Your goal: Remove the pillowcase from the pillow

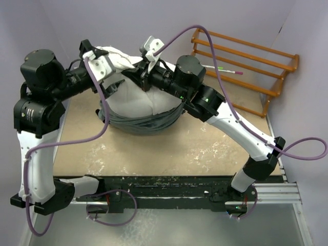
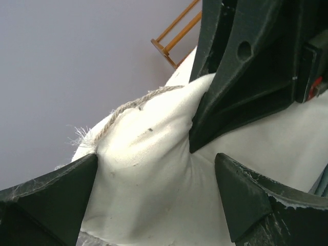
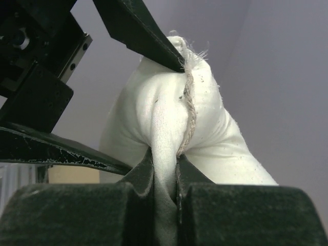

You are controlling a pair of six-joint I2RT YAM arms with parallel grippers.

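Note:
The white pillow (image 1: 138, 100) stands raised at the table's middle back. The dark grey pillowcase (image 1: 148, 124) is bunched round its lower part. My right gripper (image 1: 134, 69) is shut on a fold of the pillow's white fabric beside a frayed corded seam; in the right wrist view the gripper (image 3: 166, 166) pinches the pillow (image 3: 164, 113). My left gripper (image 1: 119, 62) is open at the same top corner. In the left wrist view it (image 2: 156, 169) straddles the pillow (image 2: 148, 169) with its fingers apart. No zebra stripes show.
A wooden rack (image 1: 246, 66) stands at the back right against the wall, with a thin white stick (image 1: 225, 70) on it; the rack also shows in the left wrist view (image 2: 177, 36). Purple cables loop over both arms. Walls close in on the left, back and right.

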